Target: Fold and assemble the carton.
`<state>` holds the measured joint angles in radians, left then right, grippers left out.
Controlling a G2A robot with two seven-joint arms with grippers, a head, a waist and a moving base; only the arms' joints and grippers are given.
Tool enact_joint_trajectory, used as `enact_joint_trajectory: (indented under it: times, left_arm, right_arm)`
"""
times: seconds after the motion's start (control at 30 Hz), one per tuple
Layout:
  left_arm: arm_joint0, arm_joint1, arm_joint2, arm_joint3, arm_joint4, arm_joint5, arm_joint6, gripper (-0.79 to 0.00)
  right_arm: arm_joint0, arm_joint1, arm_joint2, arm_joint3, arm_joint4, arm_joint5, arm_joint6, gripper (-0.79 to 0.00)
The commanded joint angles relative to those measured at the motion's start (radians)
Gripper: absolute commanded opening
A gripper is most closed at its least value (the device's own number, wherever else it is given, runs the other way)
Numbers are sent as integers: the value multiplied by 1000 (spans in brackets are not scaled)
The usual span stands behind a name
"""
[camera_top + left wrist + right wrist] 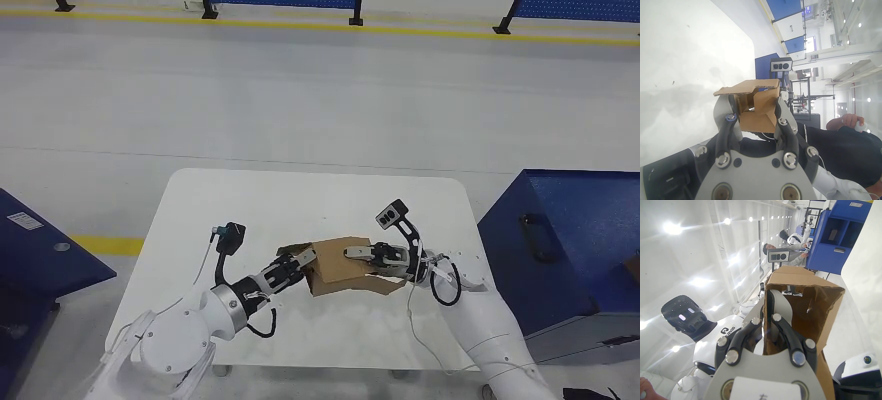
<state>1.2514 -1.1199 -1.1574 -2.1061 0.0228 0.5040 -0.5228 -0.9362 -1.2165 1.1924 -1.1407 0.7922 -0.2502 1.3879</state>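
Closest to the lens, the right gripper (766, 302) has its two metal fingers nearly closed on one thin side wall of the brown corrugated cardboard carton (345, 265). One finger is inside the open end and one outside, so the wall is pinched edge-on. I judge this grip is meant to steady the body while the other end is worked. At that other end the left gripper (755, 106) stands partly open, its fingers (780, 106) straddling the short end flaps. As far as can be seen they press on both sides, which would squeeze the flaps inward toward a fold. The carton looks half formed: a rectangular sleeve on its side, open at both ends, with flaps jutting at loose angles. Its board is matte raw brown, the fluted core visible along cut edges, with a ragged rim at the right arm's end. It should crease readily along scores but buckle elsewhere. It is between the two arms over the middle of the white, smooth, rounded-corner table (300, 200), closer to the robot-side edge than the far edge. It hangs well clear of the top. Beyond the table's right edge stands a blue box-like cabinet (560, 250), and off its left edge is a second blue cabinet (40, 250).
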Motion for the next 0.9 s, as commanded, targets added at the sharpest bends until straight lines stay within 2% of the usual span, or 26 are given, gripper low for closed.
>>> enact_joint_trajectory:
  times: [0.0, 0.3, 0.63, 0.87]
  left_arm:
    - [2, 0, -2, -1, 0, -3, -2, -437]
    - [13, 0, -10, -13, 3, -11, -5, -465]
    - [10, -3, 6, -7, 4, -24, -7, -536]
    - [-2, -7, 19, 8, 0, -27, -8, -542]
  right_arm:
    - [1, 0, -1, -1, 1, 1, -2, -785]
    - [4, -1, -4, 1, 4, 4, -3, -785]
    - [7, -2, -7, 1, 9, 9, -1, -785]
    - [5, -2, -10, 2, 10, 14, 3, -785]
